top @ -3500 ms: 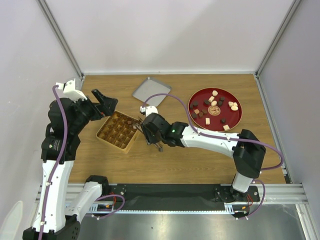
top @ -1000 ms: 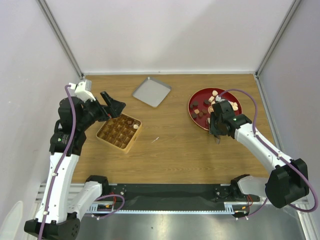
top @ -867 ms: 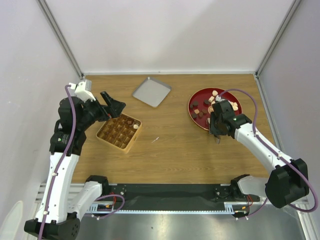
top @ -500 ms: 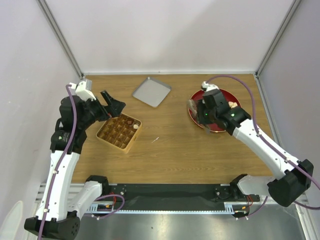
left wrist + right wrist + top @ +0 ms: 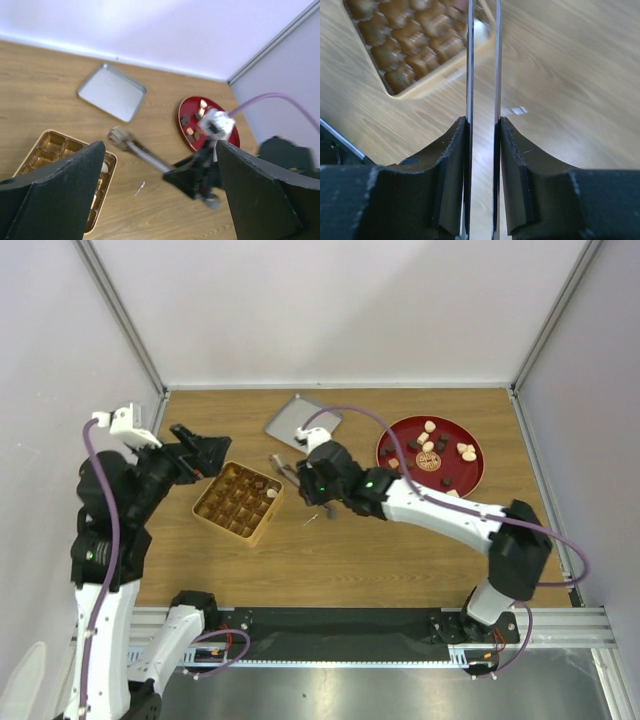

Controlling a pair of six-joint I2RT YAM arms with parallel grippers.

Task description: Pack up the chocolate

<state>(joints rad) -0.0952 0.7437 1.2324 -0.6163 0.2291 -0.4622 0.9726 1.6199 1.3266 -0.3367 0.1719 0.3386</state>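
On the table, chocolate was kept near its far right corner, tongs were clamped in the right gripper, the left gripper was spread empty, and the box could be struck by low-swung tongs.

We count two arms, the left arm and the right arm. We see one box, one grey tray, one red plate, one pair of tongs and one small pale scrap. Of chocolates we make out roughly fifteen on the plate and two in the box.
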